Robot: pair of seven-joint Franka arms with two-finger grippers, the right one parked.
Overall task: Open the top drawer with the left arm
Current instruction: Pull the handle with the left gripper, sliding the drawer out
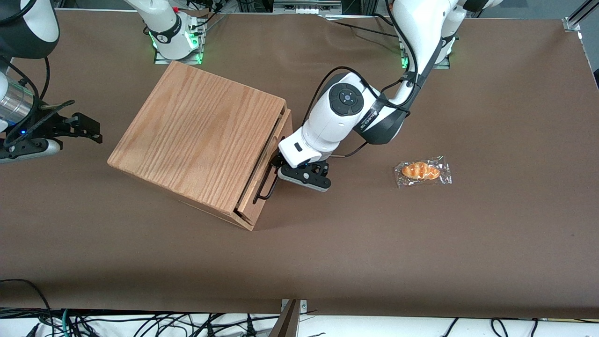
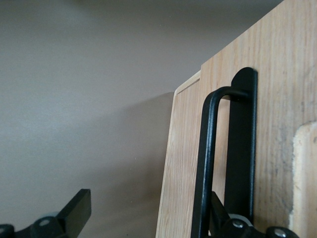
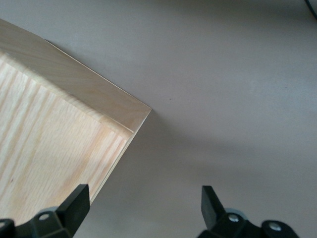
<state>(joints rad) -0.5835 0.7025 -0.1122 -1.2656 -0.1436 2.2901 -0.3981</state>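
Top drawer (image 1: 266, 161) was seen slightly pulled out of the oak cabinet (image 1: 199, 140), bar handle (image 1: 267, 180) run from 1 to 7 o'clock | gripper (image 1: 277, 164) was spread open astride the handle, one finger (image 2: 74, 210) off it | bare table (image 1: 351, 243) was left toward 4 o'clock; wrapped bread (image 1: 421, 171) well apart | drawer inside was hidden

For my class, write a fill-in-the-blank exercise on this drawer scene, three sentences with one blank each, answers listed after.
1. The gripper of the left arm is at the black bar ____ of the top drawer.
2. The top drawer stands slightly ____, its front a little proud of the cabinet.
3. On the brown table, toward the working arm's end, lies a wrapped ____.

Missing words: handle; open; bread roll
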